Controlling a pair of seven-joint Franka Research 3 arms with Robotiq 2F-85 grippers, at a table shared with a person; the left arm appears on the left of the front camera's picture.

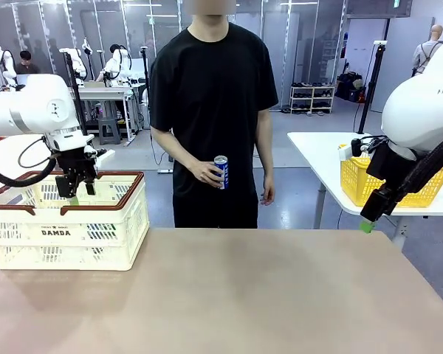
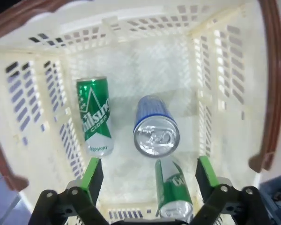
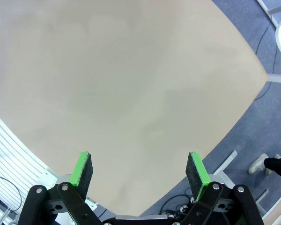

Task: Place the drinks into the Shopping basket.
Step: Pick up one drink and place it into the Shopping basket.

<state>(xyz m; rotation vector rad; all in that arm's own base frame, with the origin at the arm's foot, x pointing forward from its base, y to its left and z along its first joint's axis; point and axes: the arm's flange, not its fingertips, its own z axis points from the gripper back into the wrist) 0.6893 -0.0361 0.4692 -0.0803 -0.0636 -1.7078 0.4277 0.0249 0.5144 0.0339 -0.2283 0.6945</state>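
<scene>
The cream Shopping basket [image 1: 66, 221] stands at the table's left; my left gripper [image 1: 75, 190] hangs open just above its inside. In the left wrist view my open left gripper [image 2: 150, 176] looks down into the Shopping basket [image 2: 37, 93]. On its floor a blue can [image 2: 155, 125] stands upright, with one green can [image 2: 94, 115] lying to its left and another green can [image 2: 174, 191] lying below it between my fingers. A person at the far side holds a blue can [image 1: 221, 171] in one hand. My right gripper [image 3: 140, 171] is open and empty over the table's right edge.
A yellow mesh basket [image 1: 387, 181] sits on a white table at the right, behind my right arm [image 1: 421, 110]. The brown tabletop [image 1: 229, 295] stretches bare between basket and right edge.
</scene>
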